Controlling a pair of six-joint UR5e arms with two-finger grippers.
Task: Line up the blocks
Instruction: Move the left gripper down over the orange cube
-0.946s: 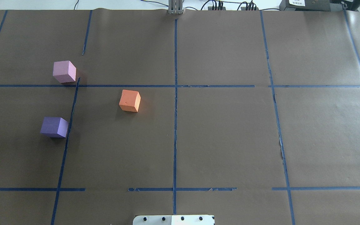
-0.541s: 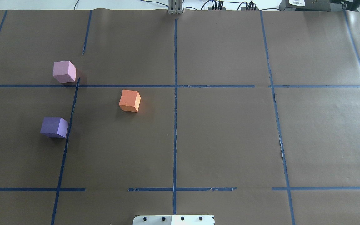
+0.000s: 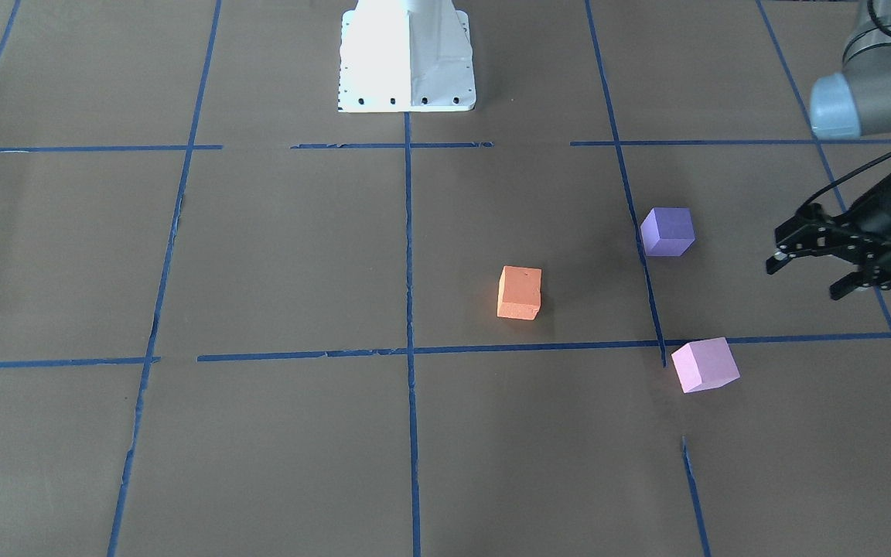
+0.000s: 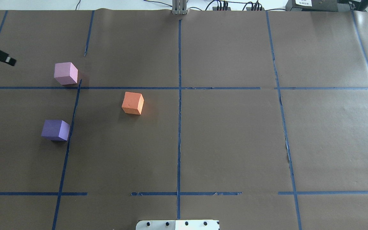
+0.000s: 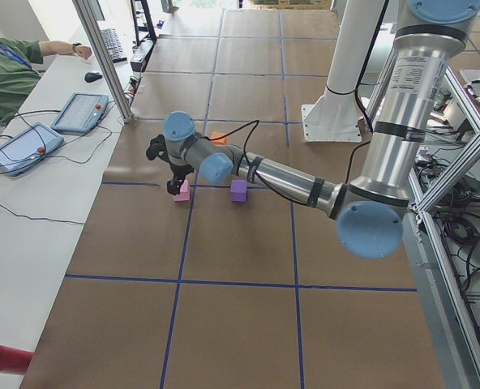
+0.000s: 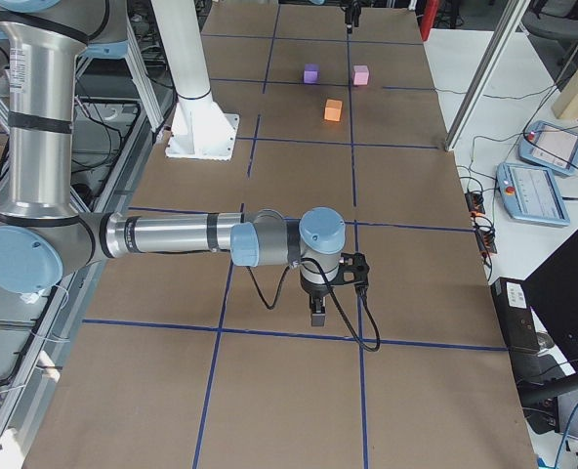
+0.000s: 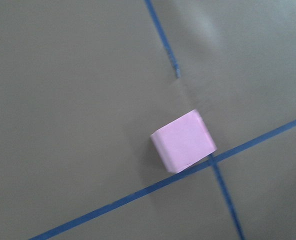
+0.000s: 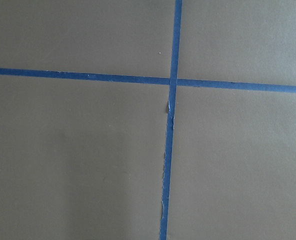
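Three foam blocks sit apart on the brown paper. The pink-lilac block (image 4: 65, 73) is farthest from the robot, the orange block (image 4: 133, 103) is nearer the middle, and the dark purple block (image 4: 55, 130) is nearest the robot. All three also show in the front view: pink (image 3: 704, 364), orange (image 3: 520, 292), purple (image 3: 667, 231). My left gripper (image 3: 805, 278) is open and empty, held above the table to the outside of the purple and pink blocks. The left wrist view shows the pink block (image 7: 184, 141) below. My right gripper (image 6: 316, 313) hangs over bare paper far from the blocks; I cannot tell whether it is open or shut.
Blue tape lines (image 4: 179, 95) form a grid on the paper. The white robot base (image 3: 407, 54) stands at the table's near-robot edge. Operator tablets (image 5: 29, 146) lie on a side bench beyond the far edge.
A fingertip of my left gripper has come into the overhead view at the left edge, near the pink block. The three blocks have not moved.
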